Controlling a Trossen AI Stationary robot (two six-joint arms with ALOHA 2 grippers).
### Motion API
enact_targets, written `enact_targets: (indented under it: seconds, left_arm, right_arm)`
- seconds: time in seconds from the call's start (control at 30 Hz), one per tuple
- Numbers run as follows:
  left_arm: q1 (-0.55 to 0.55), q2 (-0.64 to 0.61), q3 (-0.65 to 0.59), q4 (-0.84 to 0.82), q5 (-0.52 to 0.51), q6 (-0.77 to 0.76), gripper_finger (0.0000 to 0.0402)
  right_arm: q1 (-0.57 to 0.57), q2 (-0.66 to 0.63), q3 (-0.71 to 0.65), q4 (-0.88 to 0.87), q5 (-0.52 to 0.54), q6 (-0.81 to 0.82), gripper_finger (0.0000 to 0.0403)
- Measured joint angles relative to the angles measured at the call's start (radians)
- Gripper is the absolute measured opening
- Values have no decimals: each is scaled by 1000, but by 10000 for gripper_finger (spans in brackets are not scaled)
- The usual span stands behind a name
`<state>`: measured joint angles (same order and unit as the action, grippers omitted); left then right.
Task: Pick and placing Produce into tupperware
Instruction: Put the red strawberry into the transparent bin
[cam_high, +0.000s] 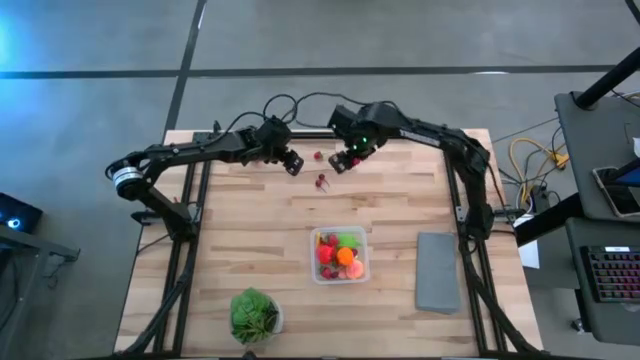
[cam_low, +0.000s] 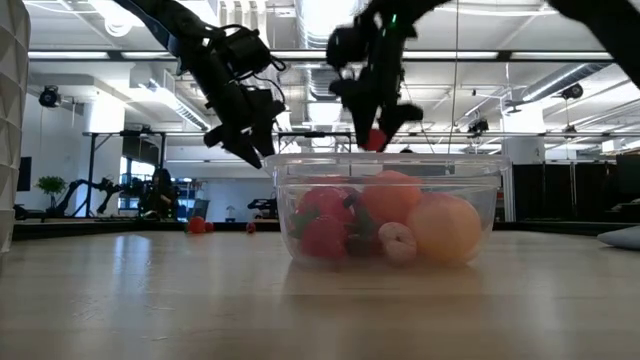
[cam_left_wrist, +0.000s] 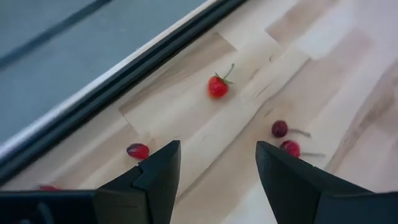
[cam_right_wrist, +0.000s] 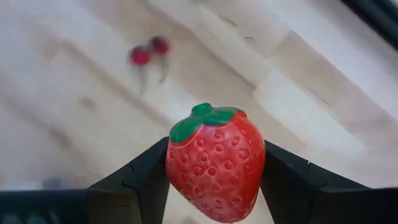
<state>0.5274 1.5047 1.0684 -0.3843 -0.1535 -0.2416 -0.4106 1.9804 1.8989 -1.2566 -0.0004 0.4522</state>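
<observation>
Right gripper (cam_right_wrist: 214, 180): closed on a red toy strawberry with a green cap (cam_right_wrist: 216, 163), held above the table's far edge.
Left gripper (cam_left_wrist: 217, 168): fingers apart, nothing held.
Clear rectangular plastic tupperware (cam_high: 340, 278): set mid-table, produce inside.
Loose red berries (cam_high: 322, 181): left near the grippers.

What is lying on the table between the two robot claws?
In the high view, small red berries lie between the left gripper and the right gripper, which holds a strawberry.
</observation>
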Motion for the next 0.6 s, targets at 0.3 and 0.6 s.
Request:
enact_targets:
  seconds: [0.3, 0.6]
  left_arm:
    - [3, 7, -37, 13, -2, 186, 194]
    - [2, 0, -86, 0, 0, 198, 194]
  right_arm:
    - [367, -256, -153, -37, 208, 215, 208]
    - [721, -319, -290, 116, 420, 433, 208]
